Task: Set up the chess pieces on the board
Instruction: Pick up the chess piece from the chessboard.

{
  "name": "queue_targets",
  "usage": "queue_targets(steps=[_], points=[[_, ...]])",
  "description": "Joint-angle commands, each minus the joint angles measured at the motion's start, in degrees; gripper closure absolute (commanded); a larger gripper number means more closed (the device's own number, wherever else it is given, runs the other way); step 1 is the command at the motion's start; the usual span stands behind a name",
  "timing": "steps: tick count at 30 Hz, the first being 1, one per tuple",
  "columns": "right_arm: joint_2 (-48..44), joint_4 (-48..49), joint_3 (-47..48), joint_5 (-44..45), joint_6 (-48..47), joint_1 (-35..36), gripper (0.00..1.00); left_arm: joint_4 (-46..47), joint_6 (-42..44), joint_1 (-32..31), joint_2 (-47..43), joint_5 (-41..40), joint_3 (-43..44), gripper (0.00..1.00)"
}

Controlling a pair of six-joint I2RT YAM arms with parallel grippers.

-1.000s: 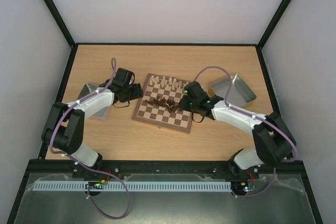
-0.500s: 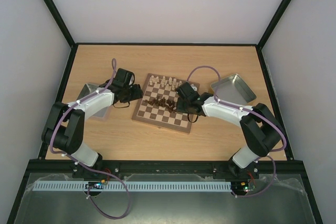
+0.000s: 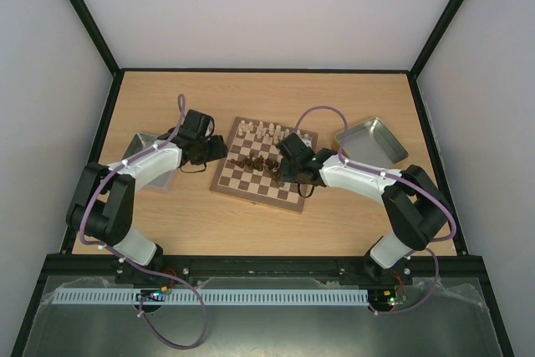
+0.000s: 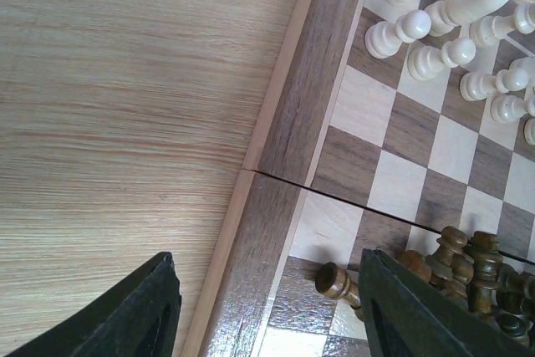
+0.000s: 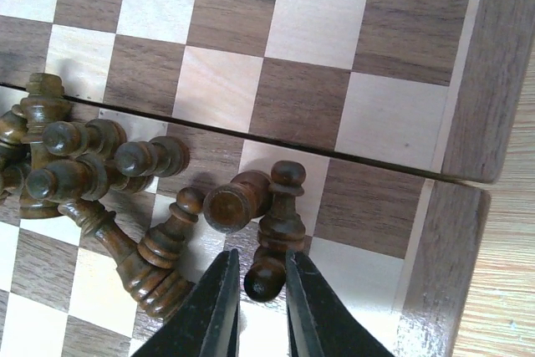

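Note:
The board (image 3: 251, 187) lies mid-table. Cream chess pieces (image 3: 265, 132) stand along its far side and show in the left wrist view (image 4: 443, 22). Dark chess pieces (image 3: 255, 161) lie heaped in the middle, several on their sides (image 5: 84, 165). My right gripper (image 5: 262, 290) sits over the heap's right end (image 3: 286, 165), its jaws closed narrowly on the head of a dark pawn (image 5: 266, 277). My left gripper (image 4: 267, 315) is open wide and empty over the board's left rim (image 4: 309, 81), at the board's left edge (image 3: 219, 150). A fallen dark pawn (image 4: 334, 282) lies by its right finger.
A grey metal tray (image 3: 372, 141) stands right of the board. A second tray (image 3: 146, 146) lies at the left, partly under my left arm. Black frame walls bound the table on the left, far and right sides.
My right gripper has moved slightly left, over the heap of dark pieces. The left arm has stayed in place.

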Motion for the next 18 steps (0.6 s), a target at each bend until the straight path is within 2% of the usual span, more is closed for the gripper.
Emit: queue_targets(steps=[1,3,7,13,18], points=[[0.5,-2.1,0.8,2.6,0.6,0.6,0.86,0.0,0.4,0.1,-1.2,0.0,-0.5,0.39],[0.6,-2.1,0.9,3.1,0.6,0.7,0.90,-0.1,0.4,0.1,-1.4,-0.1,-0.5,0.39],[0.5,-2.0,0.9,4.4,0.6,0.7,0.91,-0.2,0.3,0.1,-1.9,-0.4,-0.6,0.39],[0.9,-1.6,0.9,4.2,0.1,0.7,0.84,-0.3,0.0,0.1,-2.7,-0.7,-0.6,0.38],[0.6,-2.2,1.4,4.7,-0.1,0.8,0.96,-0.7,-0.2,0.1,-3.7,-1.1,-0.5,0.38]])
